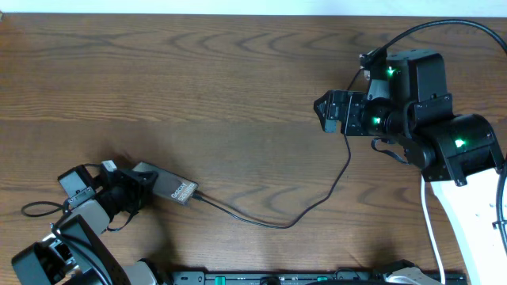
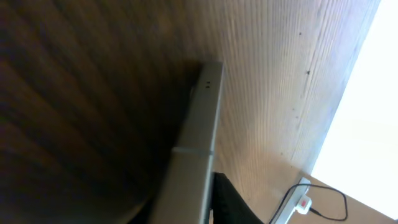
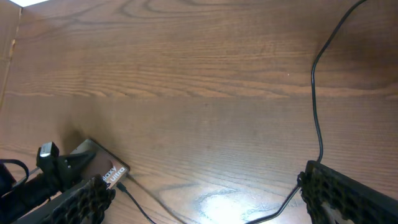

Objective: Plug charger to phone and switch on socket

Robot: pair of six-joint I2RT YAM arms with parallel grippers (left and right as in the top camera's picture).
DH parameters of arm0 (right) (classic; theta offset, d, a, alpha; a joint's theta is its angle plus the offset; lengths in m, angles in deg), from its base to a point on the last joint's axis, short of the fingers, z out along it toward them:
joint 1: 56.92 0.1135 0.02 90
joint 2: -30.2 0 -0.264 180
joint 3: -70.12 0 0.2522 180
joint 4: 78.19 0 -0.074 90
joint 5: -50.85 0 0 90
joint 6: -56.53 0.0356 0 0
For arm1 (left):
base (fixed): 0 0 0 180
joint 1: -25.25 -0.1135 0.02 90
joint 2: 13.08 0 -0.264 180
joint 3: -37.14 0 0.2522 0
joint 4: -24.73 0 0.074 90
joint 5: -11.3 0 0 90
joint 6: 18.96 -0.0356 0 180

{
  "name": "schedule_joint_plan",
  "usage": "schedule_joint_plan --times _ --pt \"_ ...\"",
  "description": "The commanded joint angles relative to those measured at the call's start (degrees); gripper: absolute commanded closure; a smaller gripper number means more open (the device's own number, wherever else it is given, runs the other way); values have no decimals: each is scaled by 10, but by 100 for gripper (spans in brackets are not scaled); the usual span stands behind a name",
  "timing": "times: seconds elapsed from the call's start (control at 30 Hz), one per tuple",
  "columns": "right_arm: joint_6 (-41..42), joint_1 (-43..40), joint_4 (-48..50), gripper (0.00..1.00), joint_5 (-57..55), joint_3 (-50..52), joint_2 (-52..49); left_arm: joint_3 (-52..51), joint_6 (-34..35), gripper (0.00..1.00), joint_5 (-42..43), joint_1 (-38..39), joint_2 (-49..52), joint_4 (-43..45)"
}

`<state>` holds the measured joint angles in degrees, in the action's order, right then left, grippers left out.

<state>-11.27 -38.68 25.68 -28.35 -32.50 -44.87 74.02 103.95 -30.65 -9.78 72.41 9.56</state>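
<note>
The phone [image 1: 173, 188] lies at the lower left, a dark slab with white lettering, also in the right wrist view [image 3: 107, 172]. My left gripper [image 1: 141, 186] is shut on its left end. In the left wrist view the phone shows as a grey edge [image 2: 200, 124] between the fingers [image 2: 193, 208]. The charger cable [image 1: 287, 225] runs from the phone's right end up towards the right arm. Its plug tip [image 3: 122, 185] meets the phone's end. My right gripper [image 1: 323, 112] hangs open and empty above the table [image 3: 208, 193], with the cable [image 3: 317, 118] passing beside its right finger. The socket [image 1: 469, 229] lies at the right edge.
The socket's red switch [image 2: 302, 203] shows far off in the left wrist view, with a thin black cable beside it. A white cord [image 1: 432, 237] runs along the socket. Thick black robot cables [image 1: 444, 25] arch over the right arm. A black rail [image 1: 261, 277] lines the front edge.
</note>
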Motion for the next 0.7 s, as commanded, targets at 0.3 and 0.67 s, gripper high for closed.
schedule_joint_plan --times 0.3,0.67 --pt "5 2 -2 4 -4 -5 2 -1 -7 51 -25 1 0 -35" --pt "5 2 -2 4 -4 -5 2 -1 -7 30 -61 1 0 -101"
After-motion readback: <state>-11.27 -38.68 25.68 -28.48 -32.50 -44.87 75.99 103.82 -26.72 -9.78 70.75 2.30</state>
